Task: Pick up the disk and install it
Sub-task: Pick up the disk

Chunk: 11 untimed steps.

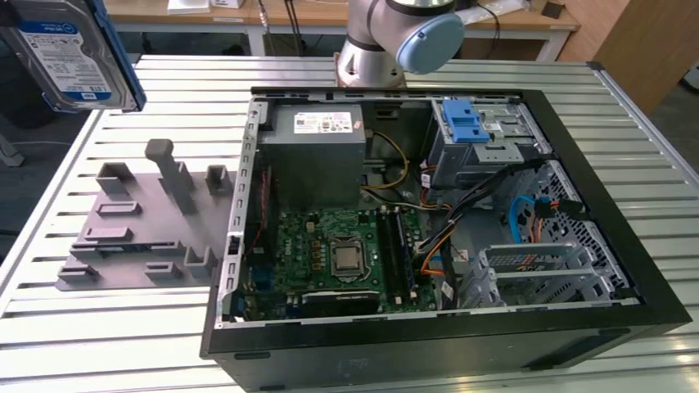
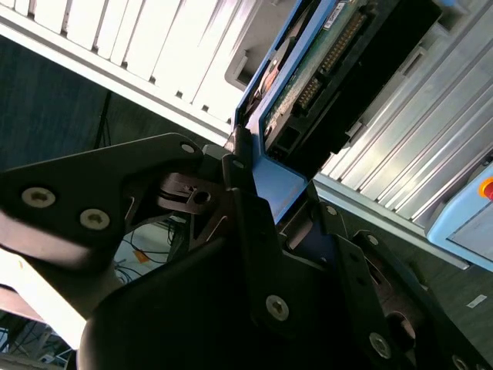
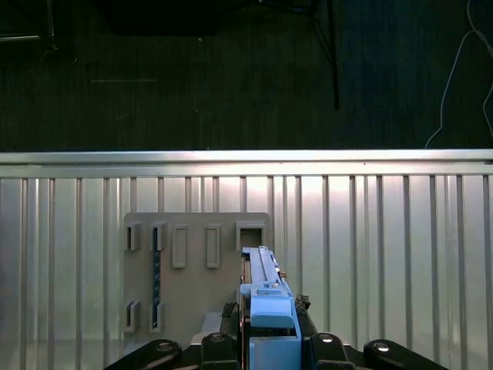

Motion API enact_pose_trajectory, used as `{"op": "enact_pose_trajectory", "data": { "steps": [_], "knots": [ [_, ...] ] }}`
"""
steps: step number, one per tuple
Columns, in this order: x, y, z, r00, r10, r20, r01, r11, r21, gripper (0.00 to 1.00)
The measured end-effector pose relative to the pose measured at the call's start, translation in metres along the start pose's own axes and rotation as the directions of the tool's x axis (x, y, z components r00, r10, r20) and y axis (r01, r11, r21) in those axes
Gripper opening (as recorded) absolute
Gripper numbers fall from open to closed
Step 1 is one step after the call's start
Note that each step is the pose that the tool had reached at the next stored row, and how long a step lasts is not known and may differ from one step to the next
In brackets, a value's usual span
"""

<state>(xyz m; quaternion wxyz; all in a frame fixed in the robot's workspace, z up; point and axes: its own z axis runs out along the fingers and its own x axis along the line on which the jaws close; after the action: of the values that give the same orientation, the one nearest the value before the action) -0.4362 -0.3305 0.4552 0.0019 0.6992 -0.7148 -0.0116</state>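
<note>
Your gripper [image 3: 269, 314] is clamped on the disk [image 3: 266, 277], a flat silver metal hard drive with blue plastic side rails. In the second wrist view its black fingers [image 2: 245, 208] sit hard against a blue rail, and the drive's circuit-board side and connector row stick out past them. In the first wrist view you look along the disk edge-on, with one rail facing the camera.

In the exterior view the disk [image 1: 71, 53] hangs at the far left, up in the corner. It is roughly upright and slightly tilted, with its white-and-blue label facing the camera, and it is lifted clear of the slatted aluminium table [image 1: 110, 327].

Below it on the table lies the grey plastic fixture plate [image 1: 120, 237], with its upright posts and slots. To the plate's right, just beside it, stands the black open computer case [image 1: 437, 352], whose near wall rises between the plate and the inside. The arm's grey base [image 1: 377, 41] stands behind the case at the table's far side.

Inside the case, going rightwards:
- the grey metal power supply box [image 1: 311, 164] sits at the back, with the green motherboard [image 1: 327, 254] in front of it
- the silver perforated cage [image 1: 480, 147], with its blue plastic latch [image 1: 464, 123], comes next
- black, orange and blue cables [image 1: 513, 213] trail from that cage across the floor of the case
- a second silver drive cage [image 1: 541, 274] stands at the front right
</note>
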Motion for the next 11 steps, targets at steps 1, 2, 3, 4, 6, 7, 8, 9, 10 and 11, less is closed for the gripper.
{"op": "enact_pose_trajectory", "data": {
  "steps": [1,2,3,4,6,7,8,9,10,11],
  "knots": [
    [0.0,0.0,-0.0003,1.0,0.0,0.0,0.0,1.0,-0.0001,0.37],
    [0.0,0.0,-0.0005,1.0,0.0,0.0,0.0,1.0,0.0,0.37],
    [0.0,0.0,-0.0007,1.0,0.0,0.0,0.0,1.0,0.0,0.37],
    [0.0,0.0,-0.0009,1.0,0.0,0.0001,0.0,1.0,0.0,0.37],
    [0.0,0.0,-0.0015,1.0,0.0,0.0001,0.0,1.0,-0.0001,0.37],
    [0.0,0.0,-0.0017,1.0,0.0,0.0001,0.0,1.0,0.0,0.37],
    [0.0,0.0,-0.0019,1.0,0.0,0.0001,0.0,1.0,0.0,0.37],
    [0.0,0.0,-0.0022,1.0,0.0,0.0001,0.0,1.0,0.0,0.37],
    [0.0,0.0,-0.0024,1.0,0.0,0.0001,0.0,1.0,0.0,0.37],
    [0.0,0.0,-0.0026,1.0,0.0,0.0001,0.0,1.0,0.0,0.37]
  ]
}}
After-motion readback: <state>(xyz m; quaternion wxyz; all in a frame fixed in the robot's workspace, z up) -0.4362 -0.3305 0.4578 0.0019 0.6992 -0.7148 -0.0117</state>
